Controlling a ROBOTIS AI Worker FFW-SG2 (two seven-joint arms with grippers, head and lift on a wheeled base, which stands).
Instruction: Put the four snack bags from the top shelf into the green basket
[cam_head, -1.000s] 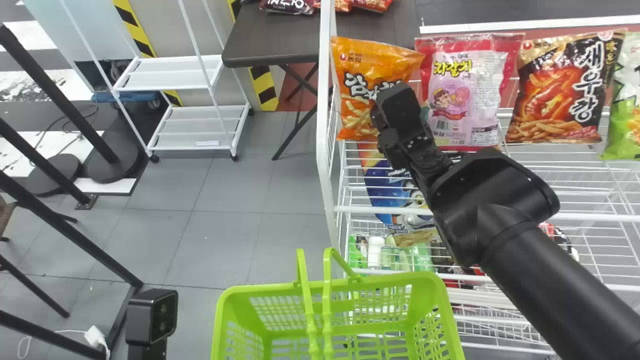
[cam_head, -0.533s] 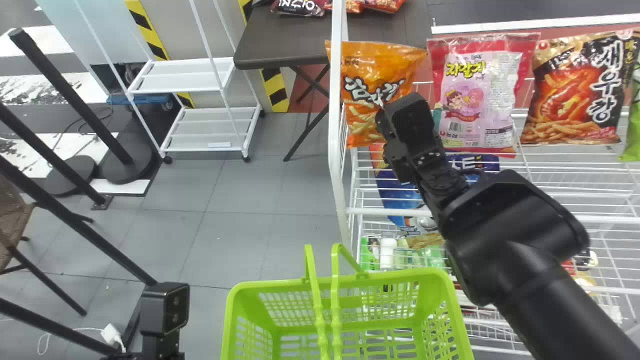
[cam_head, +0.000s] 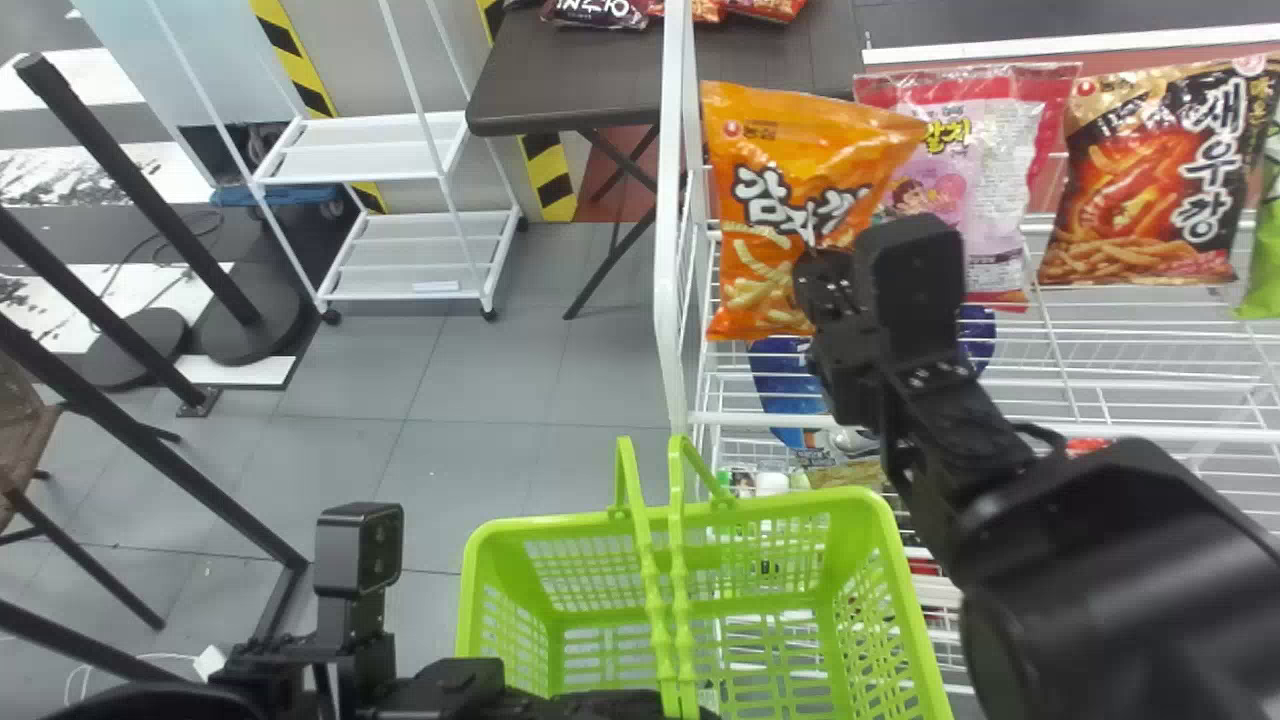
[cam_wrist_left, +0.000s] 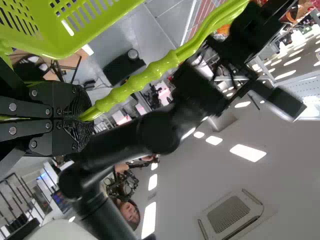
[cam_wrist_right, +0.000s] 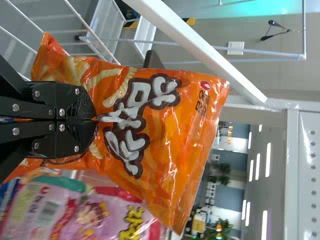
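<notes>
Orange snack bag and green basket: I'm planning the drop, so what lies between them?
In the head view, white wire shelving, part of a blue package and small goods lower down lie between the orange snack bag and the green basket.

The white wire shelf (cam_head: 1235, 434) carries a neat row — pink bag (cam_head: 1000, 190), black bag (cam_head: 1150, 180), green bag (cam_head: 1262, 265).

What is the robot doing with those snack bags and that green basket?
The robot's right claw is squeezing an orange snack bag, held up partly in front of the pink bag. Its left claw grips a handle of the green basket. The orange bag isn't in the basket yet. The pink bag, a black-and-gold bag and a green bag are up on the rack.
</notes>
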